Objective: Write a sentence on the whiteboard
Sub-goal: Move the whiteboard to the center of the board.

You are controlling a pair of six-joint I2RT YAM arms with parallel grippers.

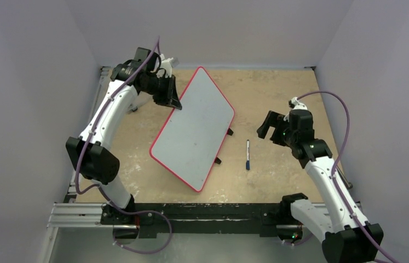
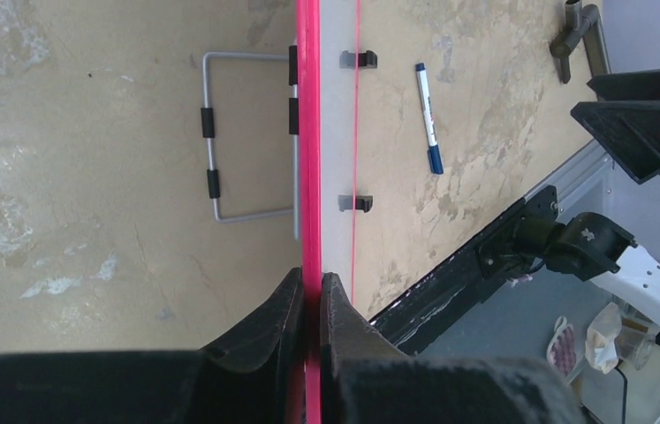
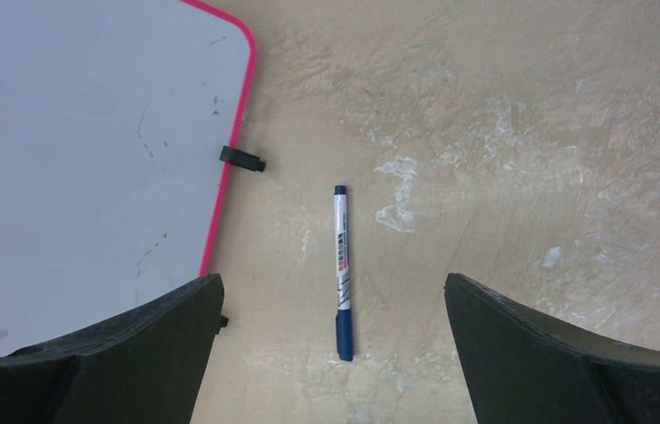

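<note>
The whiteboard [image 1: 194, 129] lies skewed on the table [image 1: 278, 93], in the centre-left part, w/ one rounded corner toward the far edge and the opposite one toward the near edge. Its face is pale and plain, only a few small dark specks show in the right wrist view. The left gripper [image 1: 172, 98] is clamped on the red rim of the board's far-left long side; in the left wrist view both black fingers [image 2: 273, 322] press the rim from either side, no gap. That side looks raised, so the board is tilted, but how much I cannot tell. Under it a wire stand [image 2: 211, 141] is visible, and two black feet [image 1: 230, 131] stick out on the right long side.

A marker [image 1: 247, 154], white body w/ blue cap, lies flat on the table just right of the board, not touching it, cap end toward the near edge. The right gripper [image 1: 266, 127] hangs above the marker w/ jaws spread wide, holding nothing.
</note>
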